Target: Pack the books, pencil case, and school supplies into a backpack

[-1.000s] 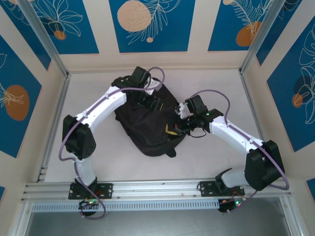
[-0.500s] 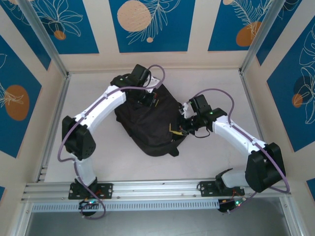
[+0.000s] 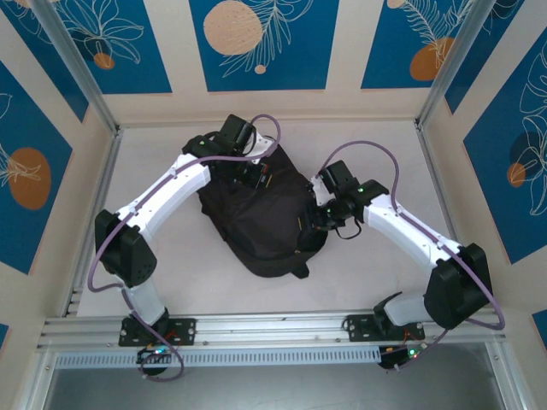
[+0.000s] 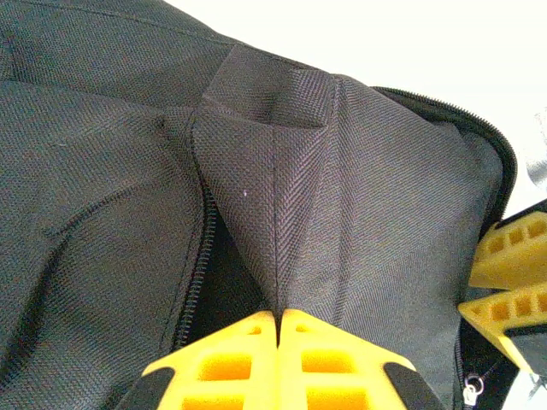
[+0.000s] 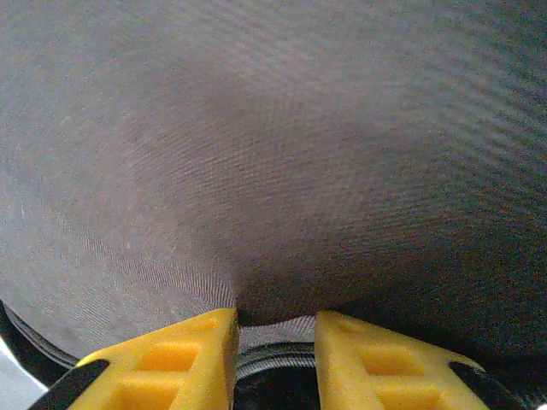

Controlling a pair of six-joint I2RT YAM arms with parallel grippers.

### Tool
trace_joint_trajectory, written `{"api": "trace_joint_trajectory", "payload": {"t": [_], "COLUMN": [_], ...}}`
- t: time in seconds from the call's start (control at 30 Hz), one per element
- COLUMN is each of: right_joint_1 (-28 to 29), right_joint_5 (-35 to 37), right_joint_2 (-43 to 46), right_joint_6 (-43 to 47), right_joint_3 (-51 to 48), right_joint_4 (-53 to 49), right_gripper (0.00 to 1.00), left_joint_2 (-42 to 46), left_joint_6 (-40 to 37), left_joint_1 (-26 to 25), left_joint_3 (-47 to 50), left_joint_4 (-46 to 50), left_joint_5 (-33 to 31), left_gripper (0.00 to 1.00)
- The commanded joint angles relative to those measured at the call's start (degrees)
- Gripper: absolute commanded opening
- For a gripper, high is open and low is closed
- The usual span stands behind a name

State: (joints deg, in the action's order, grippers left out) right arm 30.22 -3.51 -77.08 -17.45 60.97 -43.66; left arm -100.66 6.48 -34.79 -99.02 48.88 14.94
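top external view: the black backpack (image 3: 256, 218) lies near the middle of the pale worktop (image 3: 376, 145); the left hand (image 3: 250, 173) is on its far end and the right hand (image 3: 318, 220) on its right edge, both against the fabric. left wrist view: the left hand (image 4: 279, 314) is closed tight, yellow fingertips together, pinching a raised pleat of backpack (image 4: 111, 171) cloth just beside a parted zip. right wrist view: the right hand (image 5: 276, 323) is narrow, fingertips a little apart, with a puckered fold of backpack (image 5: 273, 154) cloth caught between them.
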Motion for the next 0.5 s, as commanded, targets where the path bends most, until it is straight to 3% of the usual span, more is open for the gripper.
{"api": "trace_joint_trajectory", "payload": {"t": [0.0,0.23,0.4,0.47], "right_joint_1": [3.0,2.3,2.6,3.4], "right_joint_5": [5.4,3.6,-1.6,-7.4], "right_joint_2": [5.3,6.6,5.2,6.3], "right_joint_6": [16.8,41.9,50.6,51.1], "right_joint_3": [-1.8,-1.3,-2.9,-4.0], "right_joint_4": [1.0,-1.9,-6.3,-7.4], "right_gripper": [0.28,0.08,0.07,0.08], "left_joint_2": [4.3,3.4,3.5,4.0], "left_joint_6": [-0.3,1.8,4.2,6.2], "left_joint_1": [-0.5,-0.6,-0.6,-0.6], "left_joint_3": [-0.8,0.8,0.9,1.2], "left_joint_4": [-2.5,-3.8,-3.4,-2.7], "left_joint_5": [2.7,4.7,2.5,0.8], "left_gripper": [0.00,0.00,0.00,0.10]}}
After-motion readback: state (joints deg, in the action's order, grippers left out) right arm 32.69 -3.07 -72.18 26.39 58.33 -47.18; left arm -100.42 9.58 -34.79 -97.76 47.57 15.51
